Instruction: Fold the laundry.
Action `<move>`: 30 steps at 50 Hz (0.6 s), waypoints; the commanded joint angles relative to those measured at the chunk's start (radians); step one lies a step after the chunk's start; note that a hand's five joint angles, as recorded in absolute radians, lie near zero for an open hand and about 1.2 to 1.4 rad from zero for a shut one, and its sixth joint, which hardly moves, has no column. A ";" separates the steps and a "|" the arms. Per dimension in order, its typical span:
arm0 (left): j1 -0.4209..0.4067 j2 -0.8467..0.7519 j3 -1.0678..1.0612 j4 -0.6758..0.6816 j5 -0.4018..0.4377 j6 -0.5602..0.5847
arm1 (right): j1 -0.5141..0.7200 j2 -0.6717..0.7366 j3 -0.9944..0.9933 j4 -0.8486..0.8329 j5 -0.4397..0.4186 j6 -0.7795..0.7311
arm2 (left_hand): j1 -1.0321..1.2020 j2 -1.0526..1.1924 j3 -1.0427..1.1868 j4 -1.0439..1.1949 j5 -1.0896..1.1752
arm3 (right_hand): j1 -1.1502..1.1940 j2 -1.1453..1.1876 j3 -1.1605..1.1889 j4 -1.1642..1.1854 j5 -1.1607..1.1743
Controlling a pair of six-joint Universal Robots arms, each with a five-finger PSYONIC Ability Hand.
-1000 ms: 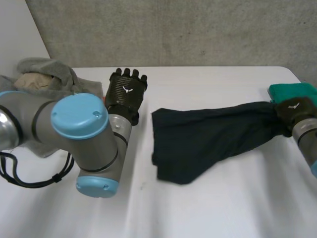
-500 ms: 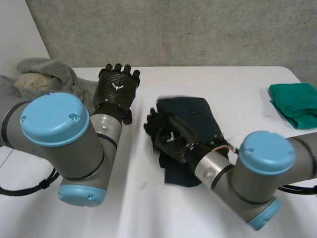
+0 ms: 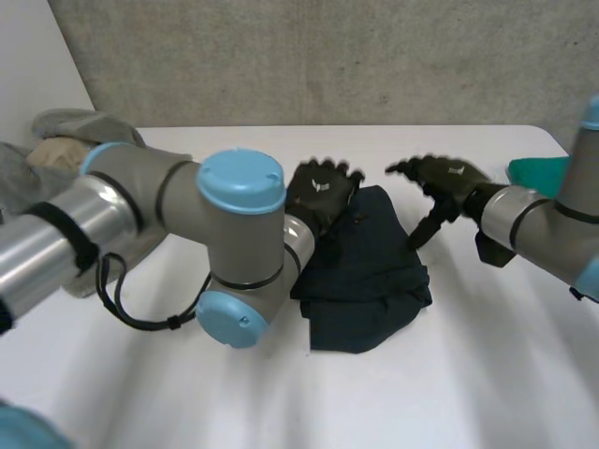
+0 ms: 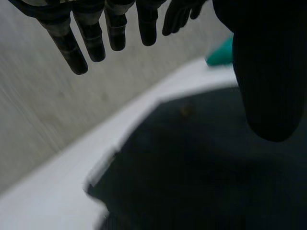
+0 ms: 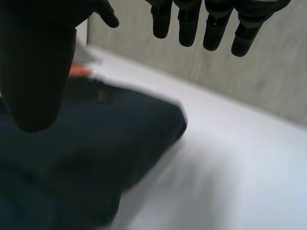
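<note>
A dark navy cloth lies folded over in the middle of the white table. My left hand is over the cloth's far left corner, open with straight fingers and holding nothing; the cloth spreads below its palm. My right hand hovers just beyond the cloth's far right edge, open and empty. From the right wrist, its fingers hang spread above the cloth and bare table.
A folded green cloth sits at the back right edge, also past my left fingertips. A heap of grey and beige towels lies at the back left. My left arm's big elbow stands beside the cloth's left side.
The right hand carried the cloth's end leftward over the rest, let go and drew back to the right, open. The left hand moved right to the cloth's far left corner.
</note>
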 commanded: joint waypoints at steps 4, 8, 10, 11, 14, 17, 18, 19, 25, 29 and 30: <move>0.003 -0.111 0.093 -0.200 -0.107 0.011 | 0.030 0.317 -0.272 0.221 0.024 -0.249 | -0.004 -0.017 -0.023 -0.016 -0.037 | -0.055 -0.039 -0.037 -0.038 -0.044; 0.003 -0.120 0.094 -0.280 -0.102 0.016 | 0.030 0.325 -0.275 0.219 0.062 -0.258 | -0.001 -0.014 -0.020 -0.013 -0.034 | -0.055 -0.039 -0.037 -0.038 -0.044; 0.003 -0.119 0.097 -0.314 -0.091 0.016 | 0.033 0.317 -0.275 0.218 0.079 -0.263 | -0.001 -0.014 -0.020 -0.013 -0.034 | -0.055 -0.039 -0.037 -0.038 -0.044; 0.005 -0.114 0.099 -0.319 -0.090 0.016 | 0.033 0.311 -0.273 0.216 0.089 -0.264 | -0.001 -0.014 -0.020 -0.013 -0.034 | -0.055 -0.039 -0.037 -0.038 -0.044; 0.008 -0.097 0.102 -0.323 -0.084 0.013 | 0.036 0.257 -0.267 0.212 0.101 -0.273 | 0.002 -0.011 -0.017 -0.010 -0.031 | -0.055 -0.039 -0.037 -0.038 -0.044; 0.009 -0.040 0.105 -0.323 -0.074 0.008 | 0.039 0.179 -0.224 0.173 0.104 -0.267 | -0.007 -0.019 -0.026 -0.019 -0.040 | -0.055 -0.039 -0.037 -0.038 -0.044; 0.011 -0.012 0.102 -0.320 -0.068 0.005 | 0.041 0.159 -0.204 0.158 0.104 -0.266 | -0.012 -0.025 -0.032 -0.025 -0.045 | -0.055 -0.039 -0.037 -0.038 -0.044; 0.011 0.002 0.100 -0.319 -0.065 0.004 | 0.045 0.118 -0.154 0.114 0.107 -0.264 | -0.015 -0.028 -0.035 -0.027 -0.048 | -0.055 -0.039 -0.037 -0.038 -0.044; 0.023 0.140 0.082 -0.294 0.033 -0.004 | 0.051 -0.063 0.101 -0.105 0.116 -0.269 | -0.016 -0.029 -0.036 -0.028 -0.049 | -0.055 -0.039 -0.037 -0.038 -0.044; 0.058 0.240 0.028 -0.294 0.145 -0.010 | 0.074 -0.230 0.369 -0.323 0.095 -0.284 | -0.016 -0.029 -0.036 -0.028 -0.049 | -0.055 -0.039 -0.037 -0.038 -0.044; 0.064 0.260 0.014 -0.294 0.177 -0.012 | 0.077 -0.260 0.459 -0.400 0.087 -0.299 | -0.016 -0.029 -0.036 -0.028 -0.049 | -0.055 -0.039 -0.037 -0.038 -0.044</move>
